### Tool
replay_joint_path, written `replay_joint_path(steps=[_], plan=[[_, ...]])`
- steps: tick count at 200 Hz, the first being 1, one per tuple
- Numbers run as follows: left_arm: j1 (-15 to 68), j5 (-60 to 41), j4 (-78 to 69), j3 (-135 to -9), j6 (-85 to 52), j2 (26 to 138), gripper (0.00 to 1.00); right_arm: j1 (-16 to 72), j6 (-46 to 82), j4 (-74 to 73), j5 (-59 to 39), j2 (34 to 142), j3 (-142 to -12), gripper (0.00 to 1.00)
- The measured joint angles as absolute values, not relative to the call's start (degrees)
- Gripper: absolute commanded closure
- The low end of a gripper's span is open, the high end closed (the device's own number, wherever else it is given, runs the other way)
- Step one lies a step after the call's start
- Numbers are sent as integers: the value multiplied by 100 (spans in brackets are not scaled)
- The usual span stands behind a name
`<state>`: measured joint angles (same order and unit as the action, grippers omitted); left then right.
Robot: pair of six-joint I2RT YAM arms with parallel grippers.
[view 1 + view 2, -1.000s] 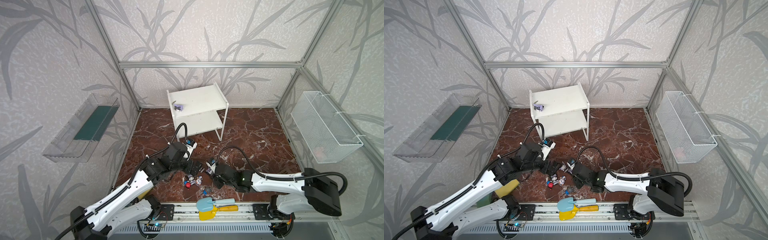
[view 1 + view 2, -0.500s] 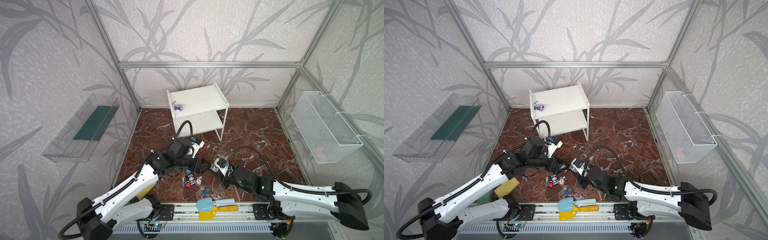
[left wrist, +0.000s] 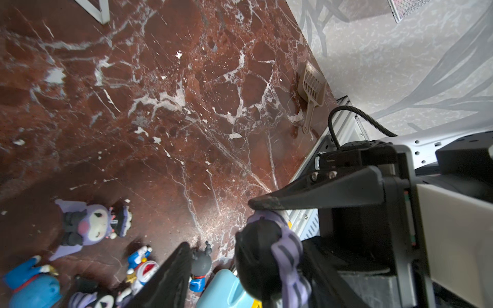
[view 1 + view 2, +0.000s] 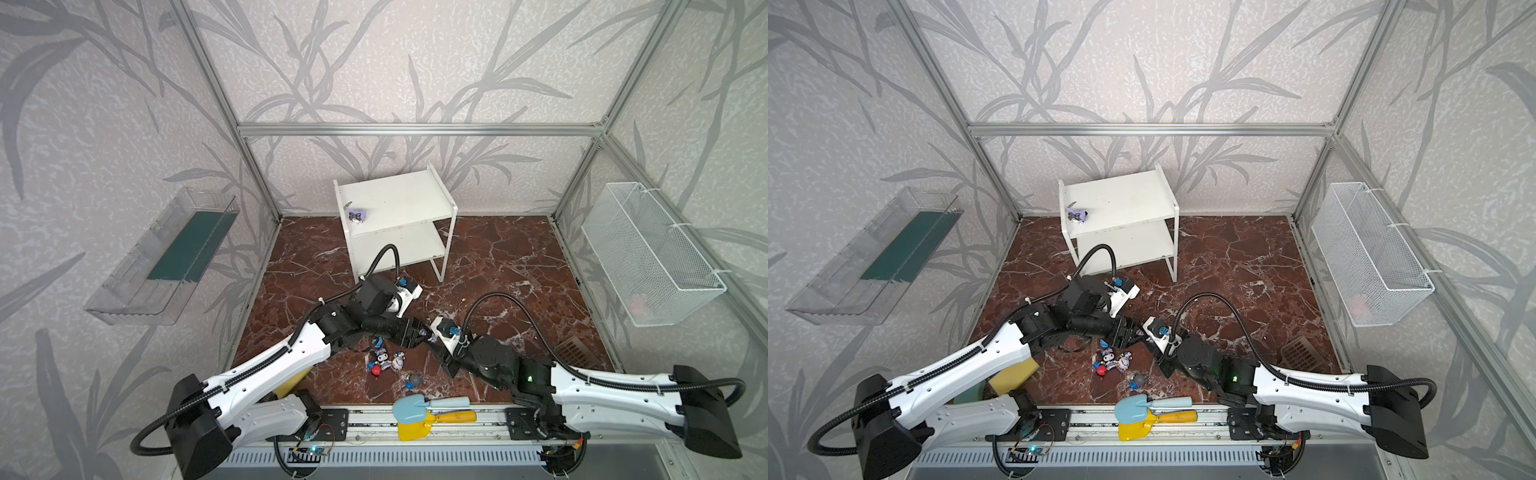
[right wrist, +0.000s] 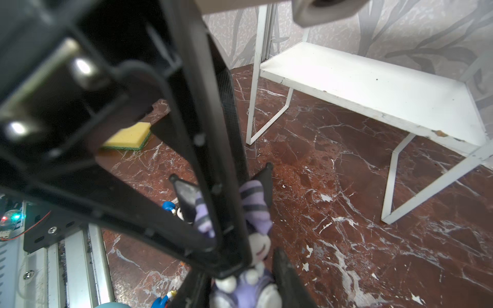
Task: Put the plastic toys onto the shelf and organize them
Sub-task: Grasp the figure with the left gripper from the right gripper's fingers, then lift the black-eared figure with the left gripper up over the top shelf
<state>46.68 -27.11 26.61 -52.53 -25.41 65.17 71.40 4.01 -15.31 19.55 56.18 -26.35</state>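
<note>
A purple, black and white figurine (image 4: 424,332) (image 3: 264,261) hangs just above the floor in the middle. My right gripper (image 4: 436,341) (image 5: 240,280) is shut on its lower body. My left gripper (image 4: 417,333) (image 3: 245,248) has come in from the left and straddles its head; a gap shows on one side, so the jaws are open. The white shelf (image 4: 395,199) (image 4: 1121,195) stands at the back, with one purple figurine (image 4: 356,216) (image 4: 1077,215) on its top board. Several more toys (image 4: 384,359) (image 4: 1111,359) lie on the floor below the grippers.
A blue shovel (image 4: 415,405) and a yellow shovel (image 4: 415,428) lie on the front rail. A yellow sponge (image 4: 1013,374) sits under my left arm. A beige scoop (image 4: 575,349) lies at the right. A wire basket (image 4: 652,253) and a clear tray (image 4: 166,257) hang on the walls.
My left gripper has reached right to the figurine in my right gripper, and its jaws have narrowed around it. The right arm has drawn back to the right, still holding the figurine.
</note>
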Motion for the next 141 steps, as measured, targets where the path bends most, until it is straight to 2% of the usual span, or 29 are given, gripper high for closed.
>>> replay_joint_path(steps=[23, 86, 111, 141], plan=[[4722, -2681, 2709, -5299, -2502, 6558, 51, 7247, 325, -1579, 2191, 5662, -2637, 72], [4753, -2659, 2753, -5380, -2412, 6663, 61, 7363, 252, -1669, 2530, 5806, -2639, 70], [4759, -2602, 2821, -5492, -2355, 6674, 64, 7373, 228, -1754, 2606, 5806, -2637, 64], [4751, -2421, 3114, -5795, -2145, 6731, 65, 7384, 196, -1868, 2611, 5771, -2637, 49]])
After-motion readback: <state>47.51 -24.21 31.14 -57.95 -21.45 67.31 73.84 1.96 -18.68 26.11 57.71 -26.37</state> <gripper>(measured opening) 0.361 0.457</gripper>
